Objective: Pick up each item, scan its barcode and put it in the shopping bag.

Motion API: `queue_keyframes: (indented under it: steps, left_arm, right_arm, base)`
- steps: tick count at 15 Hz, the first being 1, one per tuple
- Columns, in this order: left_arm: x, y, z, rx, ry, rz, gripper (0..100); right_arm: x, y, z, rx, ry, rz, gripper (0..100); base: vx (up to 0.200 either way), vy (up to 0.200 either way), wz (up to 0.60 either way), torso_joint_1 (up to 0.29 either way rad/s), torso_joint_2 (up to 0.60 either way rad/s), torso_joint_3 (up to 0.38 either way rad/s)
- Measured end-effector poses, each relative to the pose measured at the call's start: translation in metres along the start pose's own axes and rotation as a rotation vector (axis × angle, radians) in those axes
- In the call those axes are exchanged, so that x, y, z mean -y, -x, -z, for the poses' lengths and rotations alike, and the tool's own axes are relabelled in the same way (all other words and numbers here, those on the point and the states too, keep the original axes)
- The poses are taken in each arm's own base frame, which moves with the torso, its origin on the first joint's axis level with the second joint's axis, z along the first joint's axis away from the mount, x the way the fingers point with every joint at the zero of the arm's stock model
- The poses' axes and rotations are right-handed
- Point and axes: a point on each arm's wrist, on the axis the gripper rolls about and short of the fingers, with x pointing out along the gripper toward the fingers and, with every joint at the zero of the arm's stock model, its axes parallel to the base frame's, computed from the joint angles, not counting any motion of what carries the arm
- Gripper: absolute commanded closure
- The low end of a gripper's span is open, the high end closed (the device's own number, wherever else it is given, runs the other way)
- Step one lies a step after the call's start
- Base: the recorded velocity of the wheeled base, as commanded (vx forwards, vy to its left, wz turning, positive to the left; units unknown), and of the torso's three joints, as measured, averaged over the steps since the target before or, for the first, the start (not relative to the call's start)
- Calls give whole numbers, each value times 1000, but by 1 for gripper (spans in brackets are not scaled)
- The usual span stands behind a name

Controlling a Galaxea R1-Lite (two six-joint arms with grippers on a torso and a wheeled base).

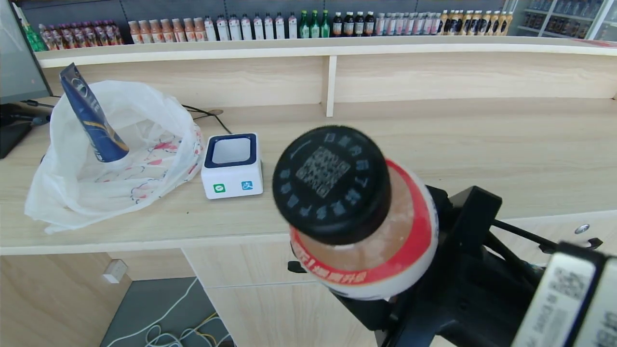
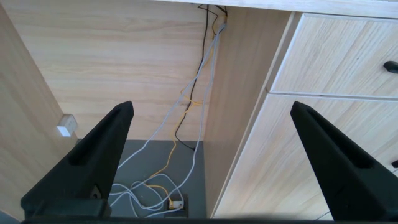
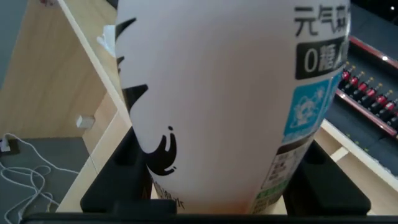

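Black-capped, red-and-white-labelled drink bottle, clamped in right gripper, points cap-up, with the white blue-rimmed scanner box ahead to its left.

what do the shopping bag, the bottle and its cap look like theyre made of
Shopping bag: thin translucent white plastic film, crinkled and slumping.
Bottle: likely clear plastic, with a glossy printed sleeve around it.
Cap: probably hard matte black plastic, with a printed code on top.
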Motion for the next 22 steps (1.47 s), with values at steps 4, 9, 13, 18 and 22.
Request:
queue_keyframes:
  steps: [4, 9, 13, 18, 22]
  left_arm:
    - [0, 0, 0, 0, 0, 0, 0]
    - [0, 0, 0, 0, 0, 0, 0]
    - [0, 0, 0, 0, 0, 0, 0]
    - [0, 0, 0, 0, 0, 0, 0]
    - [0, 0, 0, 0, 0, 0, 0]
  right_arm:
    - [-19, -2, 4, 82, 86, -47, 100]
    - [-29, -1, 9, 153, 199, -79, 100]
    - [-28, 1, 8, 205, 381, -16, 100]
    - [-34, 0, 13, 218, 468, -45, 100]
    - [-25, -15, 14, 336, 571, -39, 100]
  base:
    - [0, 0, 0, 0, 0, 0]
    - [0, 0, 0, 0, 0, 0]
    - [0, 0, 0, 0, 0, 0]
    - [0, 0, 0, 0, 0, 0]
    - [0, 0, 0, 0, 0, 0]
